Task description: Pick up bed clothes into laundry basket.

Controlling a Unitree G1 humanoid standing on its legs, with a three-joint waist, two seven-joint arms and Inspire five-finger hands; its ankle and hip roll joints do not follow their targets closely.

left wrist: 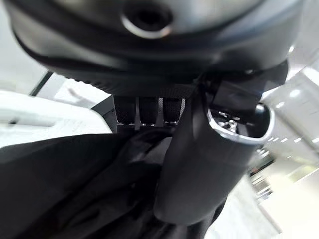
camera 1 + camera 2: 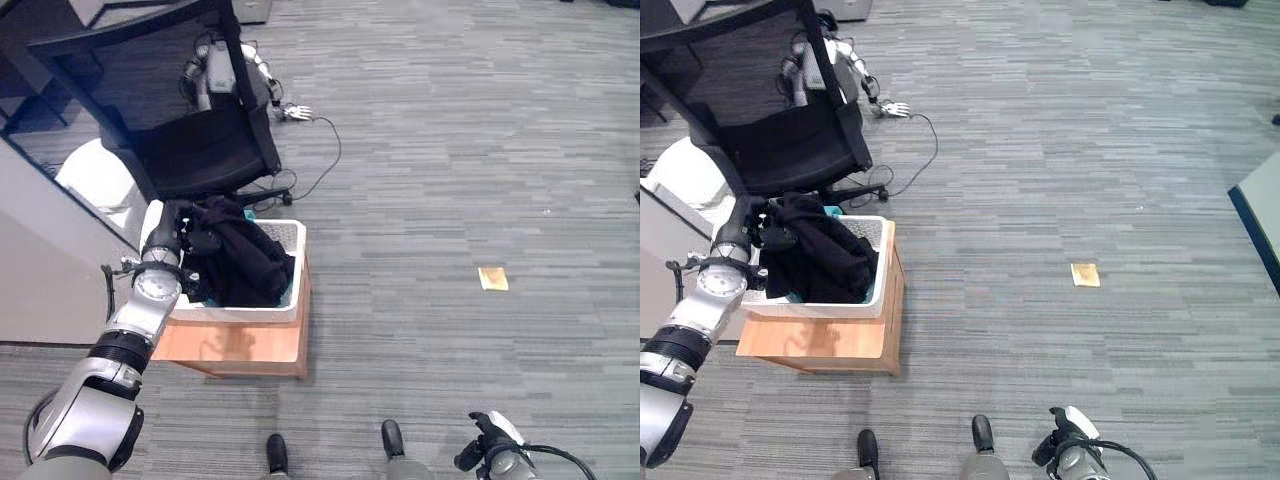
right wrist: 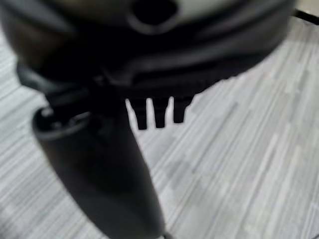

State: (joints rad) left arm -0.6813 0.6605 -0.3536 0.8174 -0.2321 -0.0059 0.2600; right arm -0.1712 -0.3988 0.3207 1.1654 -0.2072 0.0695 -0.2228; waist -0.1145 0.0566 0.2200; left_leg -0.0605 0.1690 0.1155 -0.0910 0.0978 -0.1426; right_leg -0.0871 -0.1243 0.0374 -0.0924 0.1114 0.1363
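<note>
Left hand (image 2: 192, 240), dark and on a silver-grey arm from the lower left of the frame, at the left rim of a white perforated plastic laundry basket (image 2: 290, 236); fingers (image 1: 149, 110) and thumb closed on the black bundled bed clothes (image 2: 245, 262). Bed clothes heaped inside the basket, spilling above its rim, with a sliver of teal fabric (image 2: 249, 214) showing at the far edge. Basket seated on a low light-brown wooden box (image 2: 240, 345), left of centre in the frame. Just behind the basket, toward the upper left, a black mesh office chair (image 2: 200, 150) on a wheeled base. Beyond the chair, at the top of the frame, a second silver humanoid robot (image 2: 222, 72) slumped on the floor, one pale hand stretched onto the carpet. Left of the chair, a white rounded object (image 2: 95, 175), partly hidden. Grey striped carpet floor (image 2: 450, 150) across the rest of the frame. On the carpet, right of centre, a small tan square scrap (image 2: 493, 278), well apart from the basket. Right hand (image 2: 487, 442) low at the bottom right edge of the frame, over bare carpet, holding nothing; fingers (image 3: 155, 113) relaxed, not curled.
</note>
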